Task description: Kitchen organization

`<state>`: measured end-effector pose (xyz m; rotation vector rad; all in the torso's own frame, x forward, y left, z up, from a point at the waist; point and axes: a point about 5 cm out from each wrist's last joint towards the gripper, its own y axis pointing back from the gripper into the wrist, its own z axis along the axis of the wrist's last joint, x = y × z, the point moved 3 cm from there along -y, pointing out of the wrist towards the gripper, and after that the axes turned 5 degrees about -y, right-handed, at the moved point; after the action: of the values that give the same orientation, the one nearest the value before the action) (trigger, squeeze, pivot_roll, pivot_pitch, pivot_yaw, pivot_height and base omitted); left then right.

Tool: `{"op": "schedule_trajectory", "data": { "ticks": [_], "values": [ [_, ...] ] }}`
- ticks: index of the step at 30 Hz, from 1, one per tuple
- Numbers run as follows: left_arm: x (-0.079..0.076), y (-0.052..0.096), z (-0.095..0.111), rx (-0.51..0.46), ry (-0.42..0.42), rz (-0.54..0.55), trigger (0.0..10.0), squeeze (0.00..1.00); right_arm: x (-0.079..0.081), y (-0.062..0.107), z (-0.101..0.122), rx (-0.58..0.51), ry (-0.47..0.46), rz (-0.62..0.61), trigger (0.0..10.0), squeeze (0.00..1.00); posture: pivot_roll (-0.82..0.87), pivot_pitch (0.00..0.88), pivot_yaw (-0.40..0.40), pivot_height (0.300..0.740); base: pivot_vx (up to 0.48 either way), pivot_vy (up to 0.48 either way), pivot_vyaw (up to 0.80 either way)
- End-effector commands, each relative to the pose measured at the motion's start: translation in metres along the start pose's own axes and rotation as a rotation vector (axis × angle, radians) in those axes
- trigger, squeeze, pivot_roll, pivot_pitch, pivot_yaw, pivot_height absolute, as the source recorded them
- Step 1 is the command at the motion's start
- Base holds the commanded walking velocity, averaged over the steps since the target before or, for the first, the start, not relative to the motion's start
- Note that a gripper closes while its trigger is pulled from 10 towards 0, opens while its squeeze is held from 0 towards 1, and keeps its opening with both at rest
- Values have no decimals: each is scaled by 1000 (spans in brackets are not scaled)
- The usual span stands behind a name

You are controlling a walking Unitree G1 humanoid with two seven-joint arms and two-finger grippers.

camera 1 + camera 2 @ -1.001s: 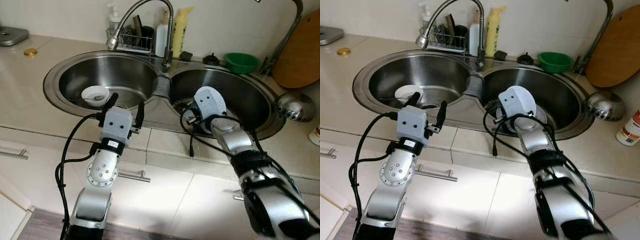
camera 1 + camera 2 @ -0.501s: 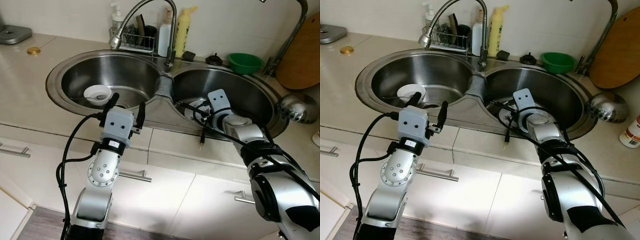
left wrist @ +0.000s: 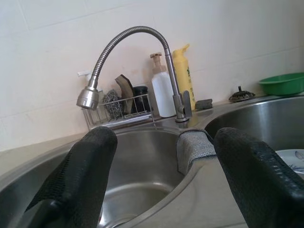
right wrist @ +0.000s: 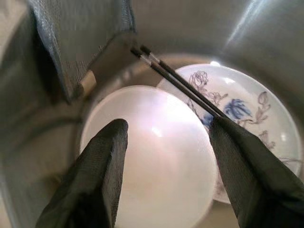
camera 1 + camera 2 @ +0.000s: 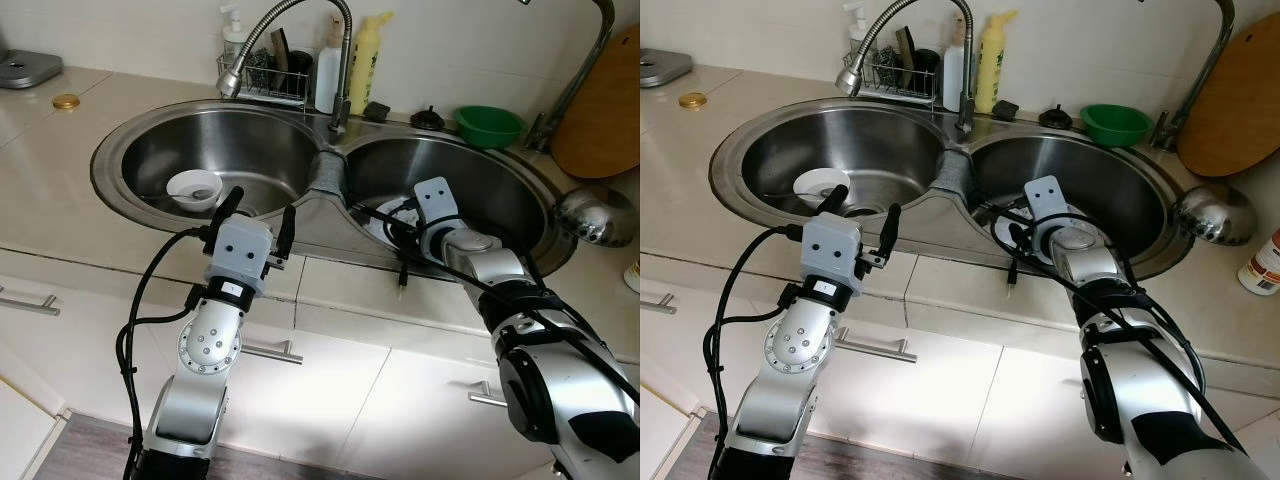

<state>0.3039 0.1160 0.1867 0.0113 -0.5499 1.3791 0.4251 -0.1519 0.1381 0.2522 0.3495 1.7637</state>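
Right wrist view: right end effector (image 4: 166, 175) spread over plain white plate (image 4: 152, 175) in sink basin (image 5: 520, 200) — release step; next, move away and leave the plate — left end effector (image 5: 257, 208) spread, idle.

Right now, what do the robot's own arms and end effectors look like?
Both arms are silver metal with rounded joint housings and loose black cables looped along them. The left end effector has a pale grey boxy housing with a small white label below it, and two long black fingers with a textured surface. The right end effector sits behind a similar pale grey housing, its forearm wrapped in black straps.
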Motion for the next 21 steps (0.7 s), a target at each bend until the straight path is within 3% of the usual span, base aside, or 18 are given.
{"op": "schedule_trajectory", "data": {
  "ticks": [1, 2, 3, 5, 8, 13, 14, 21],
  "values": [
    [-2, 1, 0, 6, 0, -8, 10000, 0, -3, 2, 11, -83, -43, -22, 10000, 1000, 147, 0, -103, 740, 0, 0, 0],
    [-1, 1, 0, 4, 0, -3, 10000, 0, -6, 8, 28, -198, -34, -57, 10000, 1000, 148, 0, -104, 740, 0, 0, 0],
    [-1, 1, 0, 4, 0, -3, 10000, 0, -6, 8, 28, -198, -34, -57, 10000, 1000, 148, 0, -104, 740, 0, 0, 0],
    [0, 1, 0, 7, 1, 4, 10000, 0, -10, 25, 53, -408, 12, -146, 10000, 1000, 141, 0, -100, 740, 0, 0, 0],
    [0, 2, 0, 9, 8, 6, 10000, 0, -12, 43, 63, -523, 55, -222, 10000, 1000, 131, 0, -97, 740, 0, 0, 0],
    [-4, 2, 1, 3, 27, -5, 10000, 0, -9, 61, 62, -603, 71, -274, 10000, 1000, 122, 0, -94, 740, 0, 0, 0],
    [-4, 2, 1, 3, 31, -6, 10000, 0, -7, 66, 61, -622, 72, -286, 10000, 0, 119, 0, -92, 740, 0, 0, 0],
    [-4, 1, -1, 9, 40, -6, 10000, 0, -2, 91, 59, -703, 36, -349, 10000, 0, 118, 0, -90, 740, 0, 35, 0]
  ]
}}
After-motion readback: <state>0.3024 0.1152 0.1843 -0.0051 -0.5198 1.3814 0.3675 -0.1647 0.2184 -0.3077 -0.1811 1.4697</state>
